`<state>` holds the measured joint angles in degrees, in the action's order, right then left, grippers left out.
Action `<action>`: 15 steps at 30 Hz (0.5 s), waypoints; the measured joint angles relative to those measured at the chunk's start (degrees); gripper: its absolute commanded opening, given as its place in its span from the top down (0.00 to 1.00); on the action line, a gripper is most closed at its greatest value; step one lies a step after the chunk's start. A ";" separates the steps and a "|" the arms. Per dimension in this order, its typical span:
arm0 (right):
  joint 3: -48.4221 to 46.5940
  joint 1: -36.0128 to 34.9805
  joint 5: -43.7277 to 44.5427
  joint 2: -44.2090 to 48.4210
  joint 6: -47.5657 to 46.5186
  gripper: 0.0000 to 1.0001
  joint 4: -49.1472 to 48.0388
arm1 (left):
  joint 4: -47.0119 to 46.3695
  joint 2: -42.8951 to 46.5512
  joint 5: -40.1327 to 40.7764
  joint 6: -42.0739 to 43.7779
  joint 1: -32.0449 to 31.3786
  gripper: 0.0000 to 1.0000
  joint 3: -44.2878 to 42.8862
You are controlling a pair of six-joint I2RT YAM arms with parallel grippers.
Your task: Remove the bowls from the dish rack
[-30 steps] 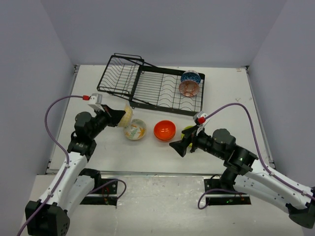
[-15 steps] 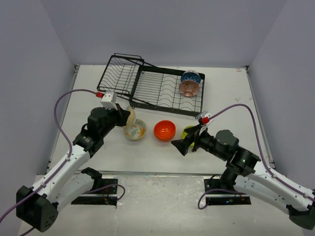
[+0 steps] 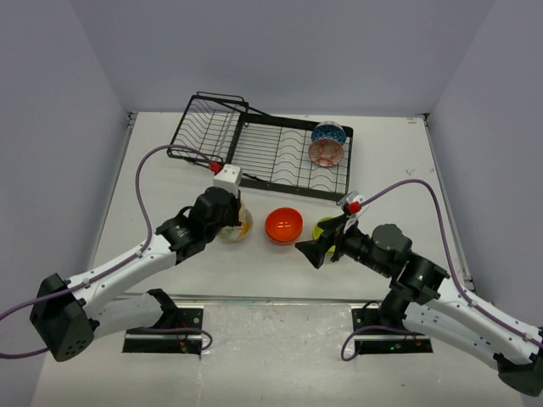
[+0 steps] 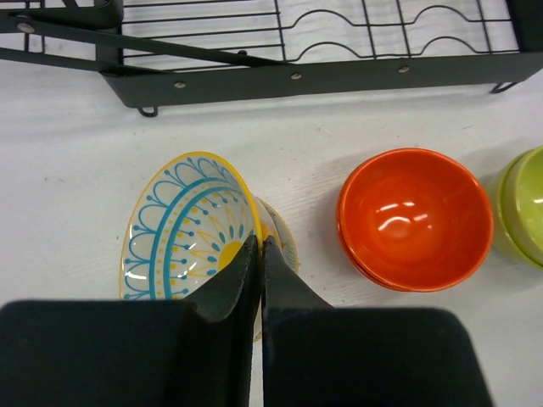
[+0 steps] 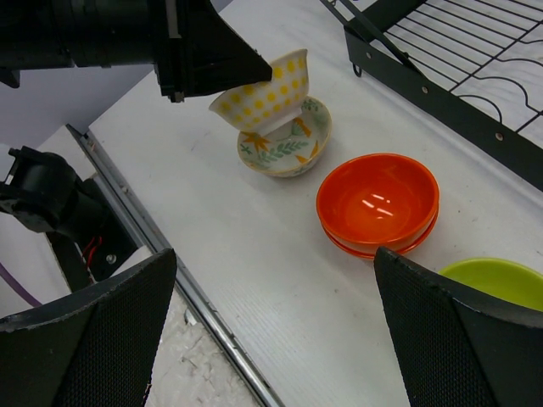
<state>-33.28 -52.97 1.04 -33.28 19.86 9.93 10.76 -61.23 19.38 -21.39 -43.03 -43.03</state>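
My left gripper (image 3: 229, 210) (image 4: 259, 242) is shut on the rim of a cream bowl with yellow dots outside and a blue and yellow pattern inside (image 4: 182, 233) (image 5: 263, 97). It holds the bowl tilted, right over a cream floral bowl (image 3: 236, 227) (image 5: 288, 144) on the table; I cannot tell whether they touch. Orange-red bowls (image 3: 284, 225) (image 5: 377, 203) sit stacked to the right, then a lime green bowl (image 3: 324, 227) (image 5: 496, 280). A blue patterned bowl (image 3: 328, 132) and a pinkish bowl (image 3: 325, 153) stand in the black dish rack (image 3: 263, 157). My right gripper (image 3: 307, 250) (image 5: 273, 254) is open and empty, near the lime bowl.
The rack's front bar (image 4: 297, 78) lies just beyond the bowls on the table. A metal rail (image 5: 161, 263) marks the table's near edge. Grey walls close in the table on the left, the right and at the back.
My left arm has swung right with the cream bowl, from left of the floral bowl to over it. My right arm has hardly moved.
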 measured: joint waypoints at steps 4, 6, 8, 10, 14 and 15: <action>0.00 0.00 0.00 0.11 -0.02 0.01 0.02 | 1.42 -2.69 5.62 0.61 -2.08 1.00 -1.36; 0.00 0.00 0.00 0.31 -0.02 0.01 0.04 | 1.81 -3.78 8.55 1.42 -3.54 1.00 -1.99; 0.00 0.00 0.00 0.31 -0.02 0.01 0.04 | 1.97 -4.72 10.05 2.01 -5.11 1.00 -2.64; 0.00 0.00 -0.02 0.35 -0.02 0.01 0.07 | 2.25 -5.60 11.82 2.86 -6.38 1.00 -3.26; 0.00 0.00 0.00 0.35 -0.04 0.01 0.15 | 2.32 -7.56 14.62 4.04 -7.76 1.00 -4.37; 0.00 0.00 0.00 0.37 -0.04 0.01 0.22 | 2.32 -8.24 15.61 4.31 -8.09 1.00 -4.63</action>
<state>-33.28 -52.97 1.04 -32.91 19.81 10.15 13.08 -69.47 34.98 -17.08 -51.11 -47.66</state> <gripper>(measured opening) 0.987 0.007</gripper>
